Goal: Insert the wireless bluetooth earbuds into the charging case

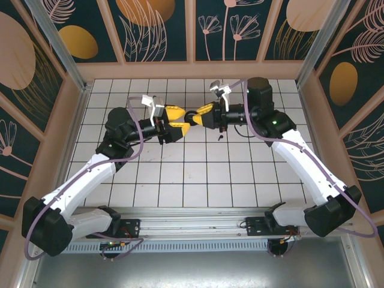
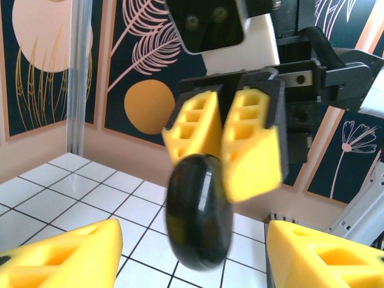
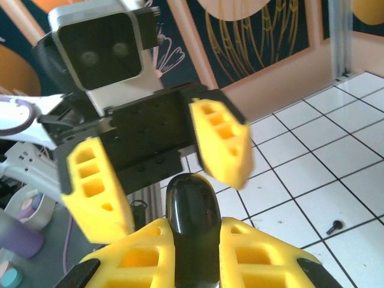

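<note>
The right gripper (image 1: 202, 114) has its jaws squeezed tight on the black charging case (image 3: 192, 228). The case is a smooth oval. In the right wrist view it stands at the bottom middle. Its long side goes up and down, and its round end sticks up past the yellow fingers (image 3: 144, 252). The left gripper (image 1: 176, 122) faces it nose to nose, near the middle of the top view. Its jaws are spread wide, one on each side of the case, and they do not squeeze it. One tiny black earbud (image 3: 333, 227) lies flat on the white tiled counter (image 3: 336, 174). It is at the lower right of the right wrist view, well apart from the case.
</note>
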Controlling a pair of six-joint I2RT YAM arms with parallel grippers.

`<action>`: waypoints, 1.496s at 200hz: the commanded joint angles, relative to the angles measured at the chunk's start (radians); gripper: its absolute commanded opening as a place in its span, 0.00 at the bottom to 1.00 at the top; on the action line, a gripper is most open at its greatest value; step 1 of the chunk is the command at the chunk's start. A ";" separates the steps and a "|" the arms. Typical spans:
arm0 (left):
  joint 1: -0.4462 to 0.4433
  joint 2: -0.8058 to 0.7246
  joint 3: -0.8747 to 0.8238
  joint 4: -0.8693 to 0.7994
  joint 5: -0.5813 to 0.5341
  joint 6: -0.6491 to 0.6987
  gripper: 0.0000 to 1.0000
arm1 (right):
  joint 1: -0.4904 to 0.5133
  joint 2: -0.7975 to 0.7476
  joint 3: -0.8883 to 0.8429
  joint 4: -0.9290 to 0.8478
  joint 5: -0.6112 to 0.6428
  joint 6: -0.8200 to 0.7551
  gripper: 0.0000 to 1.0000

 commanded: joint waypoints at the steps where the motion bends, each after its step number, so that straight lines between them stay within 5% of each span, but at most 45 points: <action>1: 0.002 0.031 -0.005 0.039 0.054 -0.014 0.64 | 0.009 -0.028 -0.021 0.056 -0.055 -0.061 0.08; 52: 0.003 0.093 -0.016 0.215 0.143 -0.135 0.53 | 0.009 -0.025 -0.048 0.117 -0.076 -0.012 0.07; 116: 0.003 0.094 -0.016 0.190 0.163 -0.120 0.15 | 0.009 -0.015 -0.049 0.154 -0.069 0.039 0.08; 143: 0.002 0.090 -0.023 0.179 0.164 -0.105 0.08 | 0.009 -0.008 -0.036 0.161 0.043 0.100 0.19; 222: 0.002 0.058 -0.019 0.072 0.163 0.020 0.01 | 0.000 0.050 0.001 0.105 0.211 0.211 0.41; 271: 0.002 0.034 -0.031 0.001 0.082 0.092 0.01 | -0.002 0.056 0.000 0.094 0.199 0.246 0.45; 299: 0.002 0.024 -0.050 -0.024 0.007 0.121 0.00 | -0.016 0.029 0.004 0.089 0.294 0.351 0.52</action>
